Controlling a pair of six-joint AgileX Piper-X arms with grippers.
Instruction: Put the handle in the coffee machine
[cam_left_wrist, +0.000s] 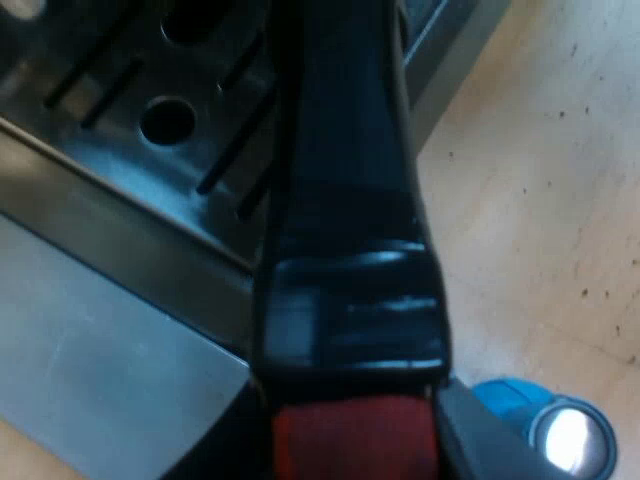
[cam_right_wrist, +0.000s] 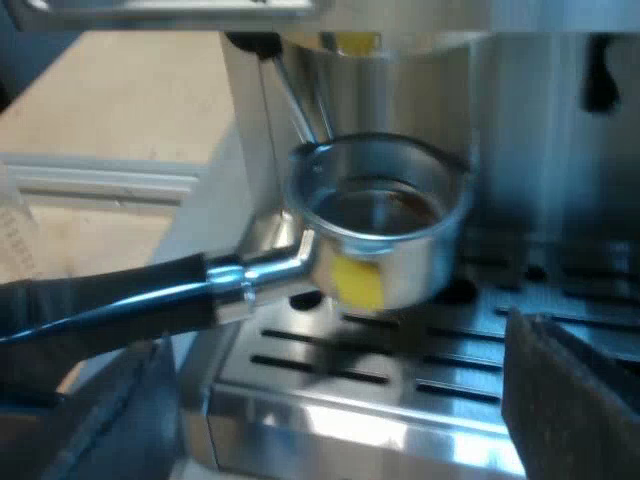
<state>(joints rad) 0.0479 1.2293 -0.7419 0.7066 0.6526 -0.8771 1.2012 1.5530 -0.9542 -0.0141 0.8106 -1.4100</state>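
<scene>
My left pincer (cam_left_wrist: 345, 450) is pinched on the handle (cam_left_wrist: 345, 180) right at its red end (cam_left_wrist: 350, 435), a finger against each side. Gripping at the very tip gives me, I judge, the longest lever for the twist that locking will need. Past my grip the dark handle runs out over the slotted drip tray (cam_left_wrist: 150, 130). Near my finger, down on the tan table (cam_left_wrist: 560, 180), sits the blue tamper (cam_left_wrist: 545, 425), its bright metal face showing, clear of the work.

My right pincer (cam_right_wrist: 335, 400) is spread wide with nothing between its fingers, low in front of the tray; I take it to be standing by, leaving the carrying to the other arm. Beyond it the holder (cam_right_wrist: 385, 225) hangs above the tray without touching it. The basket is level and open upward, with something dark inside and a yellow mark on its wall; level, so nothing spills. Farther off rises the espresso machine (cam_right_wrist: 545, 140). The basket is below its front, not yet seated, so lifting and turning remain.
</scene>
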